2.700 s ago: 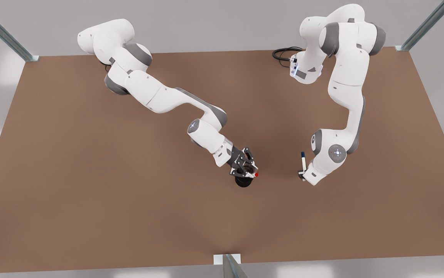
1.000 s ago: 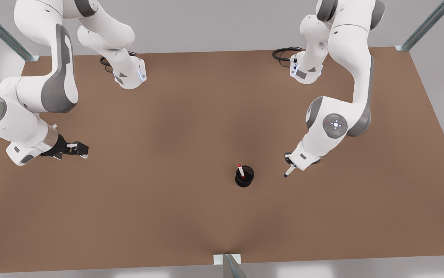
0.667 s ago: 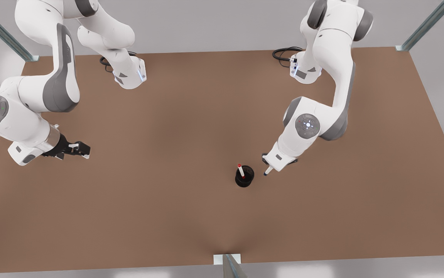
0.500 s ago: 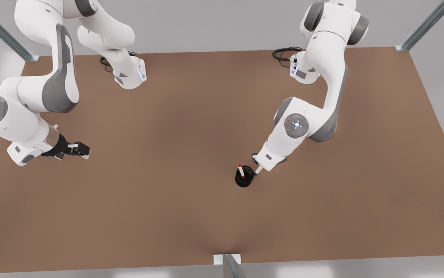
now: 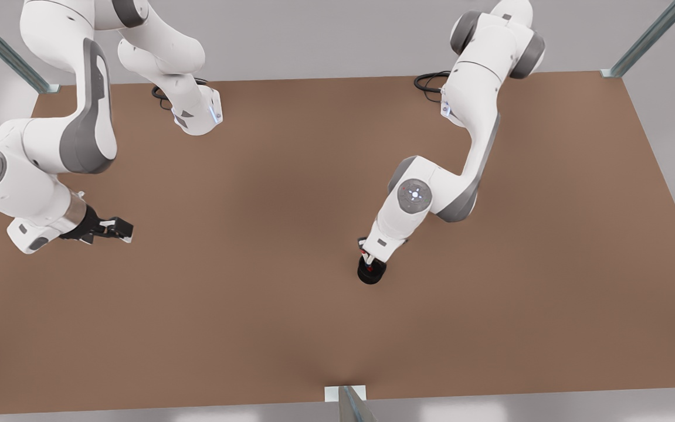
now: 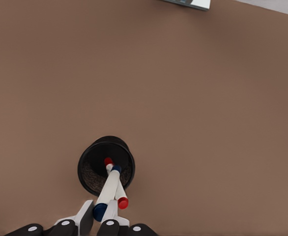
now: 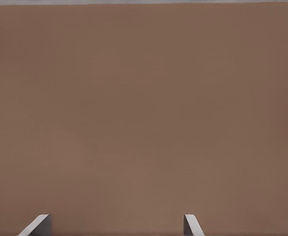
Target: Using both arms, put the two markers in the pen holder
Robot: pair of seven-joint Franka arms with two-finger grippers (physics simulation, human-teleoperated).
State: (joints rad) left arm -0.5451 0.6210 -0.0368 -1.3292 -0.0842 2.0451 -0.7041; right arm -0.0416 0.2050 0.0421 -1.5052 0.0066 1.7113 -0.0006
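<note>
The black pen holder (image 6: 86, 169) stands on the brown table, seen also as a dark cup (image 5: 367, 276) in the front view. The red-capped marker (image 6: 120, 196) leans inside it, cap up. My left gripper (image 6: 97, 220) hovers right over the holder (image 5: 370, 258), shut on the blue-capped marker (image 6: 107, 189), whose lower end is inside the cup beside the red one. My right gripper (image 5: 119, 230) waits far off at the front view's left, open with nothing between its fingertips (image 7: 40, 223), above bare table.
The brown table (image 5: 255, 328) stretches wide around the holder. Both arm bases (image 5: 196, 114) sit at the far edge, with a black cable (image 5: 428, 81) by one. Metal frame posts (image 5: 346, 401) stand at the corners and the near edge.
My left gripper has carried the blue-capped marker toward the front view's left, from beside the holder to directly over it, with the marker's end now inside. The right arm has stayed still.
</note>
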